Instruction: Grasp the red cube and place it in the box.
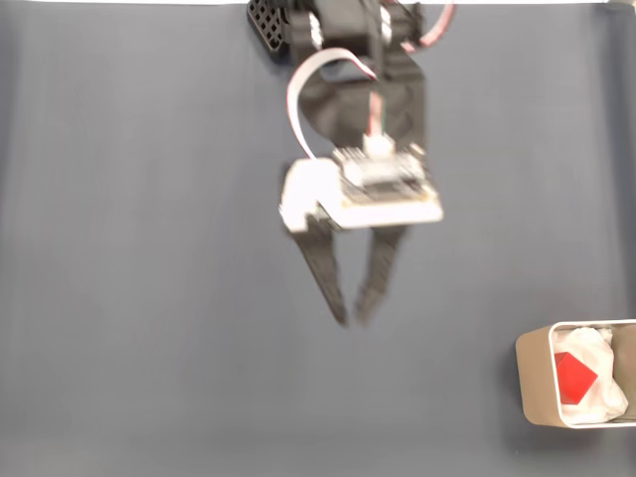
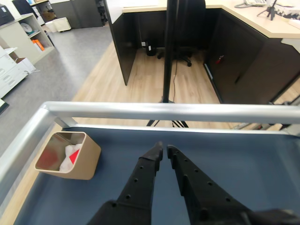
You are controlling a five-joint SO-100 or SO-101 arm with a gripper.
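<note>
A: Where is the red cube [image 1: 573,377] sitting?

B: Inside the box [image 1: 534,383], at the lower right corner of the fixed view. It lies on crumpled white paper [image 1: 599,390] that lines the tin, turned so one corner points sideways, like a diamond.

A: And the box itself?

B: A beige tin with rounded corners, standing on the dark blue table surface [image 1: 149,248]. Its right side runs off the picture's edge in the fixed view. In the wrist view the box [image 2: 89,161] stands at the left, open top tilted toward the camera. The paper [image 2: 70,152] is bunched against the right inner wall, with a small slice of the cube [image 2: 75,156] peeking out beside it. The left inner wall shows a reddish blur, perhaps a reflection, though I can't say for sure.

A: The gripper [image 1: 353,318]?

B: Well apart from the box, over bare table near the middle of the fixed view. Its two black fingers [image 1: 323,268] converge until the tips nearly meet. In the wrist view the gripper [image 2: 164,149] shows just a thin slit between the tips, and nothing is held between them.

A: Anything else in that view?

B: A metal rail [image 2: 187,111] crosses beyond the table edge, with an office floor and dark desks behind it
</note>
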